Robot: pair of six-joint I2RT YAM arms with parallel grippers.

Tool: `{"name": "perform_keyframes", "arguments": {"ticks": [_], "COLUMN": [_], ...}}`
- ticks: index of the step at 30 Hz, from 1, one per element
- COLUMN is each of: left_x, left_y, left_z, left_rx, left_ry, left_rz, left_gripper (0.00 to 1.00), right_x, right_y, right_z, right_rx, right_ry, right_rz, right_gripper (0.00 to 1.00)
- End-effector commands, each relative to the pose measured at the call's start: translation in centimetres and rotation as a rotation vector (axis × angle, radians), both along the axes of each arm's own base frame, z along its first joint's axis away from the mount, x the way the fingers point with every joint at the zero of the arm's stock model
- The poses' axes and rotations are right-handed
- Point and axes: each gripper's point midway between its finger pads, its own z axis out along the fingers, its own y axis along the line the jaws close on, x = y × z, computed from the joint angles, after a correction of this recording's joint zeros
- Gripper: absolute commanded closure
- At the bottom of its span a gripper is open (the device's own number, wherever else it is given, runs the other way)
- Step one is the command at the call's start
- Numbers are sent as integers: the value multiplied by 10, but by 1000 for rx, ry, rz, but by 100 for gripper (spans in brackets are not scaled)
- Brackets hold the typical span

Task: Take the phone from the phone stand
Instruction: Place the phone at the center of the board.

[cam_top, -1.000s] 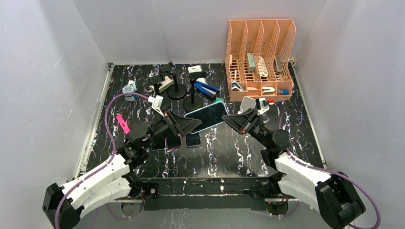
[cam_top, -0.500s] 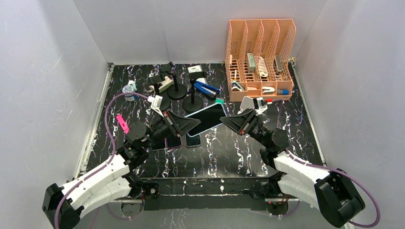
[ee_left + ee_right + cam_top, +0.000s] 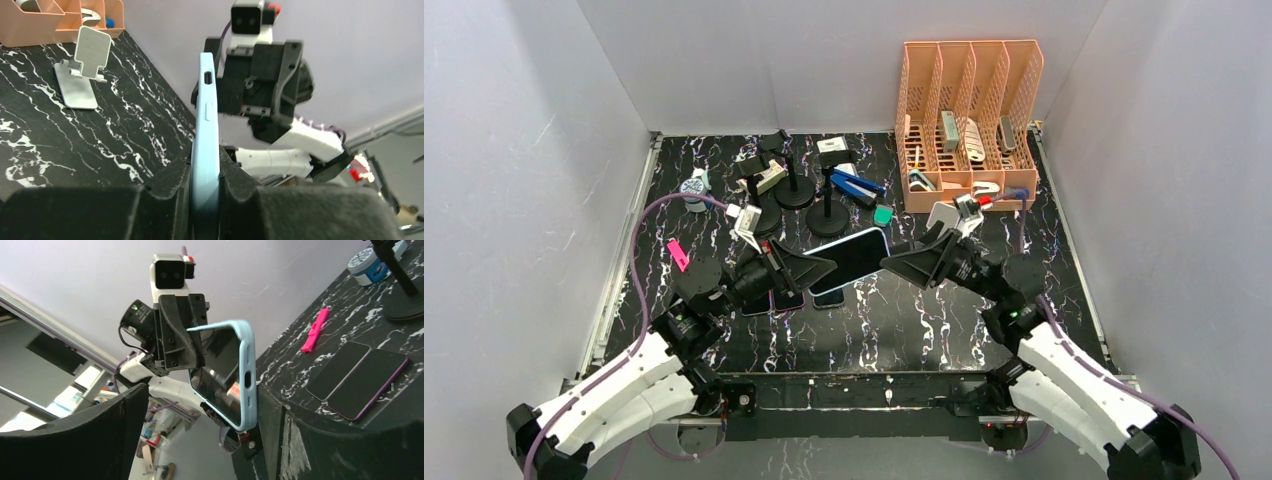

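Changing hands is what the phone (image 3: 859, 255) is doing. A second ago the right gripper (image 3: 894, 262) was pinching one end while the left gripper (image 3: 824, 268) was standing open. Now the left gripper is clamping the phone's pale blue edge between its jaws, and the right gripper is spreading wide around the other end, gripping nothing. The phone is hanging in the air above the middle of the table (image 3: 904, 325), between the two arms. It is well apart from the silver phone stand (image 3: 944, 214), which is sitting empty beside the orange organizer (image 3: 969, 110) toward the far right corner. The removal itself is looking done. What is remaining is probably for the right arm to be backing clear and the left arm to be setting the phone down.
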Motion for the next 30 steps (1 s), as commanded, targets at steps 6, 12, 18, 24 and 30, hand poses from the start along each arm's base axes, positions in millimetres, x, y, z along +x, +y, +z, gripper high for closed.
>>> {"name": "perform_keyframes", "arguments": {"ticks": [6, 12, 18, 24, 30], "left_x": [-65, -97, -99, -92, -86], "left_y": [3, 7, 1, -4, -7], "left_z": [8, 10, 7, -9, -14], "left_rx": [245, 273, 289, 360, 383], "left_ry": [-195, -269, -304, -296, -302], "left_rz": [-353, -546, -609, -648, -642], "left_gripper": [100, 100, 100, 100, 100], "right_x": [-14, -38, -59, -64, -62], "right_y": [-15, -12, 0, 7, 11], "right_z": [28, 36, 28, 17, 0], "right_rx": [-391, -437, -406, -398, -450], "right_ry": [-246, -342, -327, -302, -265], "right_rz": [-39, 118, 364, 484, 515], "right_gripper": [13, 13, 16, 16, 16]}}
